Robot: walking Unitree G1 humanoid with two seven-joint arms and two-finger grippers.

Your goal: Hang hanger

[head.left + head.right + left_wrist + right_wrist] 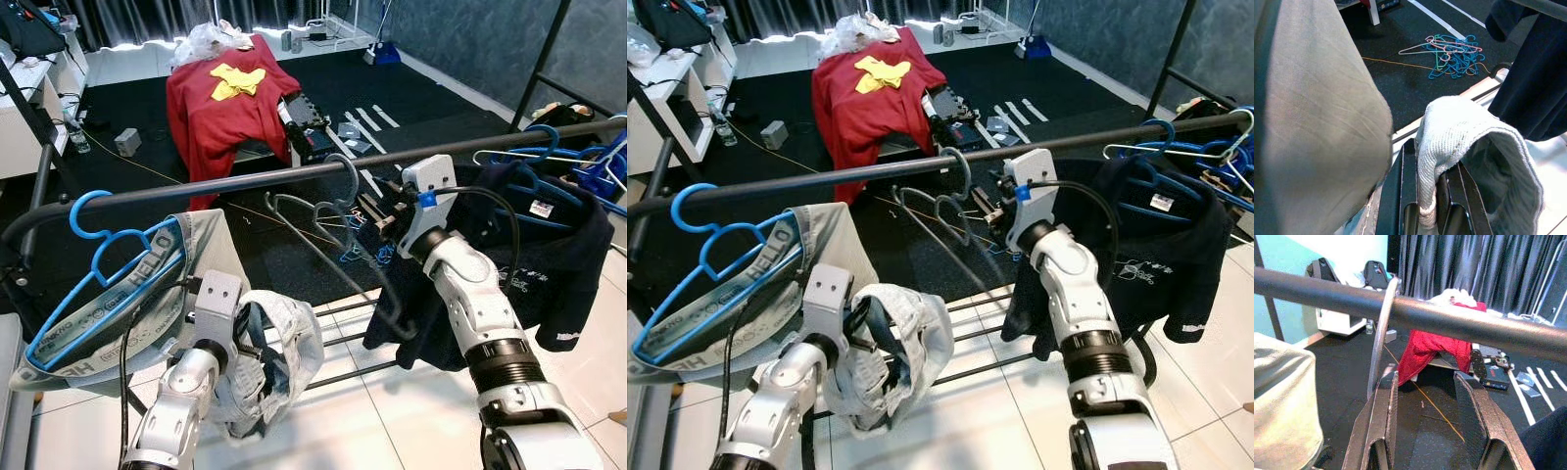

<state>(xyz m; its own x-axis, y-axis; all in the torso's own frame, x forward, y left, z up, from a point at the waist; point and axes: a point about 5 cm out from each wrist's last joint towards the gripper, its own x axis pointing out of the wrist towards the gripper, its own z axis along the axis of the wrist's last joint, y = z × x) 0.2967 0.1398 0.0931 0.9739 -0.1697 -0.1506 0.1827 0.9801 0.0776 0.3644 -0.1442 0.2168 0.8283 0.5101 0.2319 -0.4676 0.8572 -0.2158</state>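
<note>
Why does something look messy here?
A tangle of colourful hangers lies on the dark floor instead of on the rail. The left claw is shut on a crumpled pale garment hanging loose, not on any hanger.

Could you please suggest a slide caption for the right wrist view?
Right gripper, jaws open, just below the black rail, where the grey hanger is hooked on.

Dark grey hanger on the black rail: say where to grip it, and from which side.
Grip the dark grey plastic hanger at its neck under the hook, from the robot's side of the black metal rail. The hook sits over the rail and the body hangs free, so the neck looks steadiest. The open right gripper is nearest.
</note>
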